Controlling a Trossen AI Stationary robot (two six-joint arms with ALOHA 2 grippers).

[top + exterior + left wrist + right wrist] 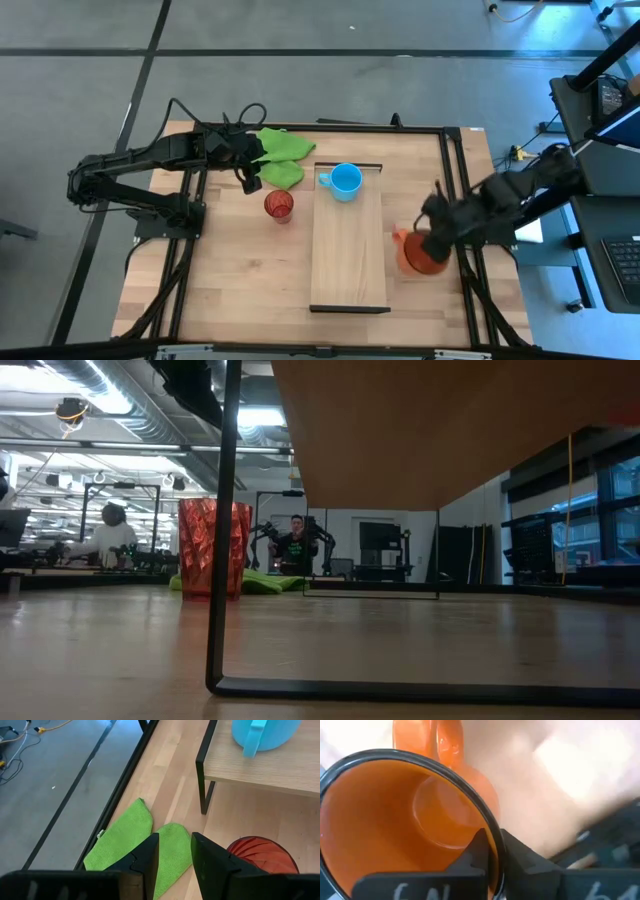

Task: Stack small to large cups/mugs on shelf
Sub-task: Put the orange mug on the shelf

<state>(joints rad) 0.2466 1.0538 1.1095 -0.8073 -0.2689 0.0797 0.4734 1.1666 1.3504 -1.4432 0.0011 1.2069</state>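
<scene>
While I watch from my station, the orange mug (pixel 424 254) hangs above the desk (pixel 240 280) near its right edge, just beside the shelf's right long side toward the near end, with its handle (pixel 400 237) pointing at the shelf (pixel 348 262). My right gripper (pixel 436 238) is on that mug: in the right wrist view its two dark fingers (pixel 479 851) pinch the dark rim (pixel 415 757), one inside the orange bowl and one outside, so the hand is closed on the mug wall. The light-blue mug (pixel 345 181) stands on the shelf at its far end, handle toward the shelf's left side. The red ribbed cup (pixel 279 205) stands upright on the desk just left of the shelf's far half; the low view shows it (pixel 213 548) behind the shelf's dark end bar (pixel 225 520). A green cloth (pixel 281 157) lies crumpled by the desk's far edge, beyond the red cup. My left gripper (pixel 250 178) hangs over the desk between the cloth and the red cup, touching neither that I can see; in its wrist view the fingers (pixel 145 857) stand apart with nothing between them.
</scene>
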